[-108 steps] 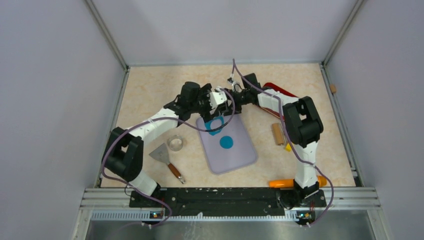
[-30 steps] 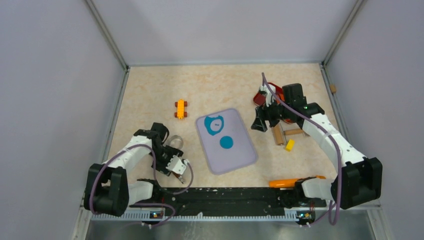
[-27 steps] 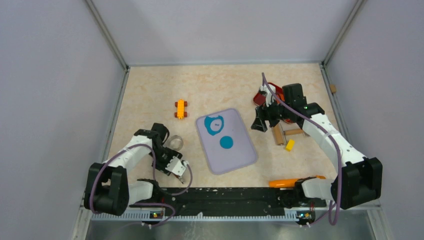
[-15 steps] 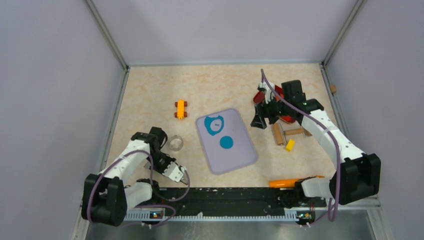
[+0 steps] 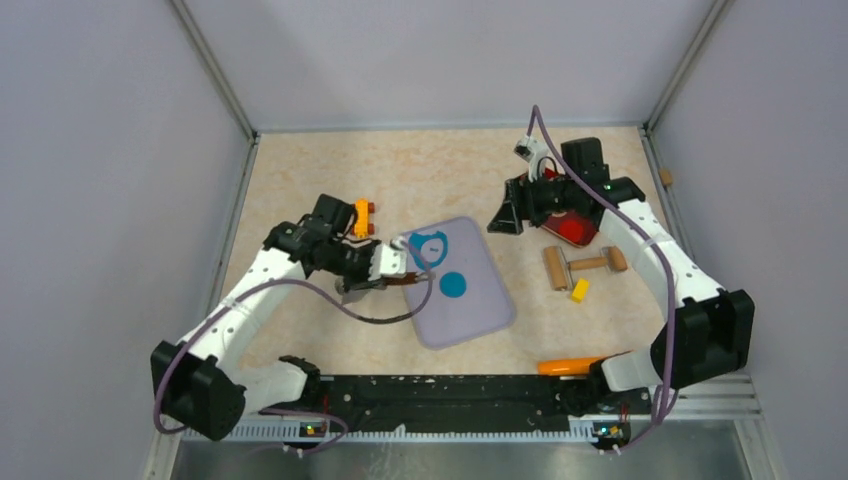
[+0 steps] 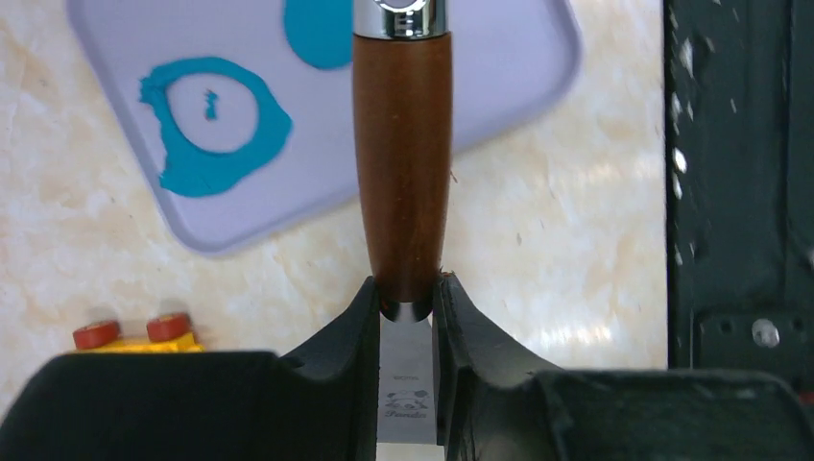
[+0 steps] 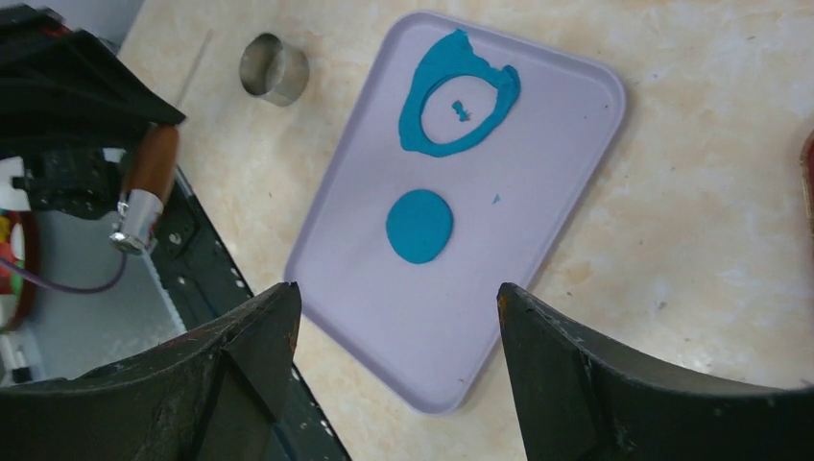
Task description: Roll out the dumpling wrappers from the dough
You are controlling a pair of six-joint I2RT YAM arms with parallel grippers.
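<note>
A lavender mat [image 5: 480,310] holds the dough [image 5: 418,252], a teal ring with a round hole cut out of it. Below it lies one dumpling wrapper [image 5: 453,285], a flat teal disc. My left gripper [image 5: 392,270] hovers at the mat's left edge, shut on a scraper. In the left wrist view its fingers clamp where the metal blade [image 6: 407,384] meets the brown wooden handle [image 6: 401,163], which points toward the mat [image 6: 509,58] and the dough ring [image 6: 206,178]. My right gripper [image 7: 395,293] hangs open and empty above the mat's right side, with the disc [image 7: 418,226] and ring [image 7: 411,120] below it.
A tan wooden roller [image 5: 580,265] and a yellow block [image 5: 578,291] lie right of the mat, near a red dish [image 5: 572,228]. A metal ring cutter [image 7: 275,67] stands left of the mat. An orange toy car [image 5: 361,218] sits behind the left arm. An orange tool [image 5: 570,366] lies at the front edge.
My left gripper shut on the scraper near the front edge and carried it up to the mat's left side. My right gripper drew back from the roller, up and left.
</note>
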